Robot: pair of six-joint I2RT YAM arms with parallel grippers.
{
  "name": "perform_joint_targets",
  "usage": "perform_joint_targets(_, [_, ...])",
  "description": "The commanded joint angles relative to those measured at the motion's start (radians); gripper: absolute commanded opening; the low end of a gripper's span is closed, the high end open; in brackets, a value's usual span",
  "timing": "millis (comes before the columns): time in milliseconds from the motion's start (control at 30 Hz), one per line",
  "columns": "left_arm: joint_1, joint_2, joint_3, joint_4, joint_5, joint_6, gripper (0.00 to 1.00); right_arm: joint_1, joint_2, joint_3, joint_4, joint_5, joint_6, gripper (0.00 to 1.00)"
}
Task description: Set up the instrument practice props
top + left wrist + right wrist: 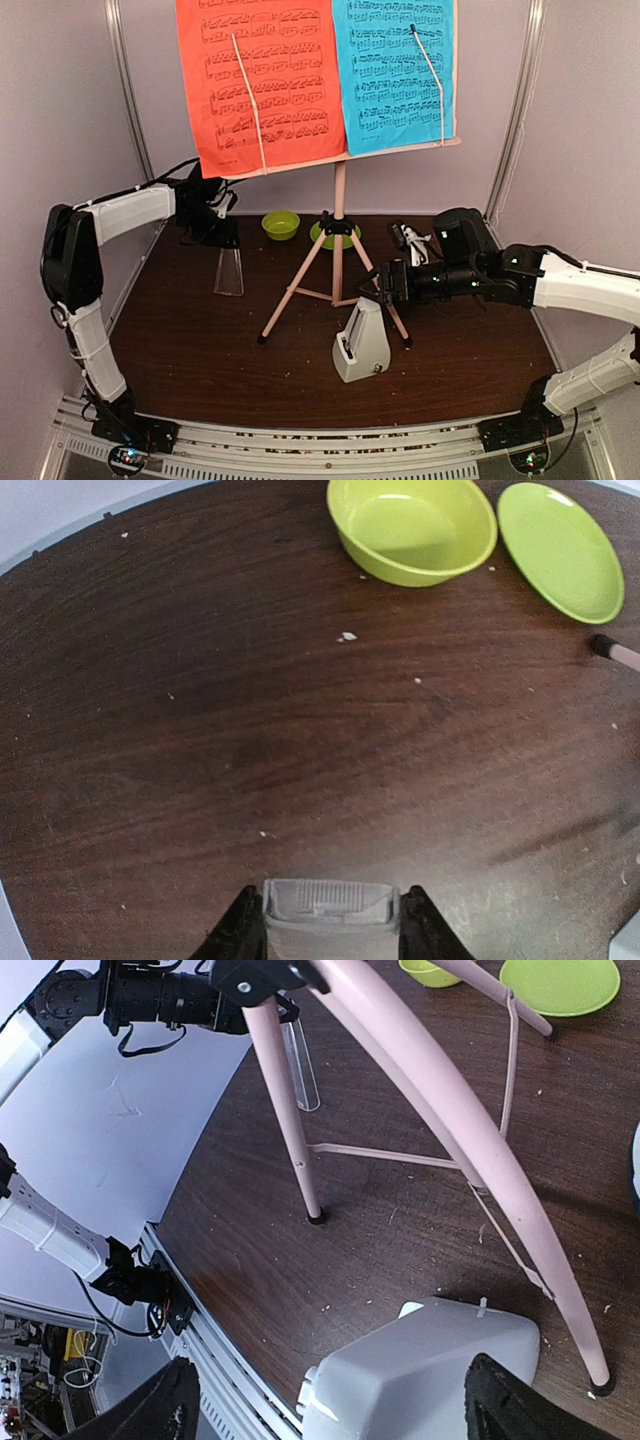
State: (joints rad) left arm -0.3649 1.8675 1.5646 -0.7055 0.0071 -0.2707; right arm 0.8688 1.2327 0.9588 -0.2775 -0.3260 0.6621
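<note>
Left gripper point(328, 925) is clamped on the ribbed top of a clear tapered cover point(229, 275), which hangs upright at the far left of the table point(180, 340), well apart from the pale pink music stand point(338, 200). The red sheet point(260, 80) and blue sheet point(395, 70) sit side by side on the stand's desk, so that part looks settled. Over on the right, the right gripper point(332, 1405) is spread wide with nothing in it, hovering above the white-grey metronome point(362, 345), which stands just in front of the tripod legs. This reads as the metronome step. The smart play is to bring those fingers down square on its flanks, staying off the near pink leg that runs right beside it, and to keep the cover vertical while the left arm lowers it. The green bowl point(412, 530) and green plate point(560, 550) lie behind, out of the way. Now the unknowns: the cover's lower edge is cut off in the left wrist view, so contact with the table can't be called. The sheet tops are cropped, and the metronome's face is too small to read.
</note>
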Motion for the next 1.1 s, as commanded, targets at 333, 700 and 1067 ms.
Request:
perform_joint_targets(333, [0.106,0.356,0.37,-0.098,0.001,0.056,0.2,0.049,0.063,0.101,-0.111,0.228,0.11,0.92])
perform_joint_targets(700, [0.106,0.338,0.341,-0.071,0.04,0.024,0.67,0.146,0.136,0.245,-0.282,0.351,0.081,0.92])
perform_joint_targets(1067, [0.104,-0.013,0.088,-0.009,0.052,-0.025,0.77,0.191,0.172,0.239,-0.348,0.424,0.093,0.76])
